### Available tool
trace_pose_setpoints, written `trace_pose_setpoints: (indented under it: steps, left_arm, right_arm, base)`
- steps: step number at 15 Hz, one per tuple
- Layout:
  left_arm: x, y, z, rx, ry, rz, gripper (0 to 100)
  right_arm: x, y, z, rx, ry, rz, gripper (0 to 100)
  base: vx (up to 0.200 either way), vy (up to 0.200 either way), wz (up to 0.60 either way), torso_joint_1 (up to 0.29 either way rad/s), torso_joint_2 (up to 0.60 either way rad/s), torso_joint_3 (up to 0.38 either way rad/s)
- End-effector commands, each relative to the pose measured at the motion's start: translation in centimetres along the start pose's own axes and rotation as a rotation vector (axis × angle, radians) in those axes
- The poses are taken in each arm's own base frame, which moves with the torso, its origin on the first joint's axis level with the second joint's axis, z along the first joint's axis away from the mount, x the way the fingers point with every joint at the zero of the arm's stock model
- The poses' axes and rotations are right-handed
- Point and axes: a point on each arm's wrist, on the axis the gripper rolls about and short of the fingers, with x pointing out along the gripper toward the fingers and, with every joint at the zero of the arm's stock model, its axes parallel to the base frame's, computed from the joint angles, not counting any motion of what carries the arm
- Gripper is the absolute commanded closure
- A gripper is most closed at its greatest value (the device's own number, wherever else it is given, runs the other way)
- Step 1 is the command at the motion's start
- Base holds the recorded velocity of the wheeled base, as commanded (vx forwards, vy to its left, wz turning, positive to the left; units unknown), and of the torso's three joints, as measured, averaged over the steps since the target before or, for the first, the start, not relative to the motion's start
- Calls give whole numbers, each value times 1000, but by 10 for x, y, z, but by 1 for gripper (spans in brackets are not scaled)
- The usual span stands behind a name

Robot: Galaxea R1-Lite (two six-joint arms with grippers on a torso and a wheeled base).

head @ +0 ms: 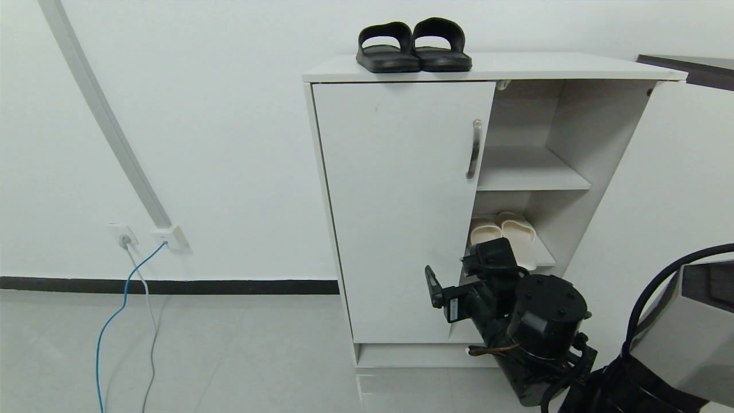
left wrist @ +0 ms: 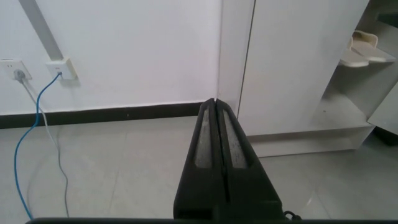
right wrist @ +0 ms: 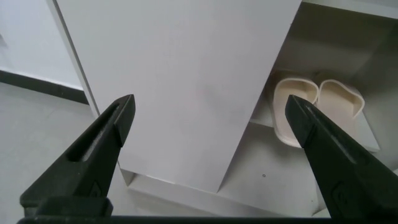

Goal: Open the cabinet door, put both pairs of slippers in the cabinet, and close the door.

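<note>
The white laminate cabinet (head: pixel 573 67) is standing against the wall. Its left-hand door (head: pixel 395 212), a flat smooth panel with a slim curved metal handle (head: pixel 475 148), is lying shut. The right-hand door (head: pixel 659 201) is swinging wide at about three o'clock in the head view.

A pair of cream moulded foam slippers (head: pixel 504 232) is already sitting side by side on the lower shelf, at about five o'clock from the handle. A pair of black matte rubber slide slippers (head: pixel 414 47) is resting on the cabinet's top at twelve o'clock, toes facing the wall, their inner sides touching.

The right gripper (head: pixel 459 267) is hovering low in front of the shut door, at about five o'clock in the head view. Its black tapered fingers (right wrist: pixel 112 134) are spread wide with nothing between them. The left gripper (left wrist: pixel 216 107) is pointing at the cabinet's lower left corner, its ribbed pads pressed flat together and holding nothing.

The black pair is looking light, soft and springy, with a dull surface that should not be slipping. Its broad arched straps are offering the best hold. Pinching the two touching inner strap edges would probably be lifting both at once, though a soft strap may be buckling under a hard squeeze. The open door is looking stiff and light, so pushing its free edge should be enough to close it.
</note>
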Motion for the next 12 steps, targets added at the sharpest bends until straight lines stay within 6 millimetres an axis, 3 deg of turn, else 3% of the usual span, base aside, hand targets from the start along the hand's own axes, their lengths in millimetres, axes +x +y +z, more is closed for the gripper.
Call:
trace_pose_setpoints:
  steps: [1,4,12]
  left_arm:
    - [0,0,0,0,2,0,100]
    - [0,0,0,0,2,0,100]
    - [0,0,0,0,2,0,100]
  right_arm:
    - [0,0,-1,-2,2,0,0]
    - [0,0,-2,-5,6,0,0]
    - [-1,0,-2,-5,7,0,0]
  base:
    - [0,0,0,0,0,0]
    - [0,0,0,4,-186,-235]
    - [0,0,0,76,-452,-357]
